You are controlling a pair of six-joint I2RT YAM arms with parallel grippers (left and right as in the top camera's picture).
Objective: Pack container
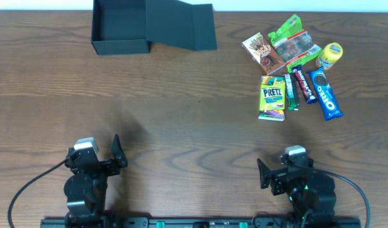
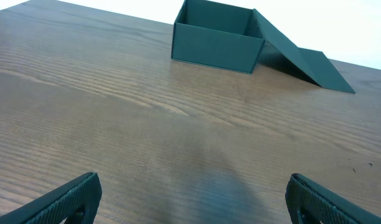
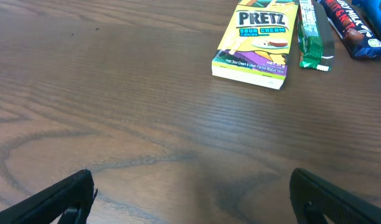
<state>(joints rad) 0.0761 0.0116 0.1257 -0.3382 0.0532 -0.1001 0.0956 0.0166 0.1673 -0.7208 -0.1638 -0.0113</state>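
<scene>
Holding my left fingers [image 2: 66, 200] and right fingers [image 3: 56, 200] spread wide, gripping nothing. The container [image 1: 121, 45] is sitting uncovered ahead.

A Pretz box [image 3: 256, 38] lies flat on the wooden counter [image 3: 116, 93], a green packet [image 3: 310, 34] just beside it; the right gripper [image 3: 190, 202] jaws stand wide apart.

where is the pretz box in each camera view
Overhead: the Pretz box lies right of centre, at the lower left of the snack group.
Left wrist: not in it; this view shows the open container instead.
Right wrist: the Pretz box lies flat at the top, right of centre.
Shared landmark: the slim green packet lying along the box's right side in both views.
</scene>
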